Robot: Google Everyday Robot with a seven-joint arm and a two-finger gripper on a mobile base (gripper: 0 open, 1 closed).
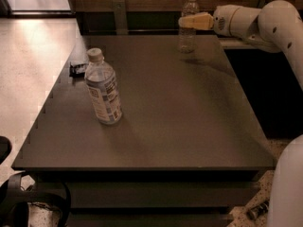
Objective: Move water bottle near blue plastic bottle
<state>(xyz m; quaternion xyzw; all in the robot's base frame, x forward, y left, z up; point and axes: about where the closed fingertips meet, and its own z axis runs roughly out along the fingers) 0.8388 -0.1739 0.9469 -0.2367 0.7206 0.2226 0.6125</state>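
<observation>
At 1 o'clock on the worktop (189, 112), close to the far edge, the water bottle (187, 38) is noted upright, long axis vertical. The hand (185, 21) is brought in from 3 o'clock at upper-body height of that bottle, and its tip is seen overlapping the bottle's outline. Whether the hand is apart or clamped on the bottle cannot be told; contact is judged likely but is not confirmed.

The blue plastic bottle (103, 88) is recorded upright near 9 o'clock, well apart from the water bottle and lying toward 7 o'clock from it. A small dark object (78, 69) is noted at the left edge, just behind the blue plastic bottle.

Judgement: a diagonal carry toward 7 o'clock is called for, over bare worktop between the two bottles. Room is judged widest at the blue bottle's 3 o'clock side. The left edge and the dark object should be avoided, and tipping either upright bottle is the main risk.
</observation>
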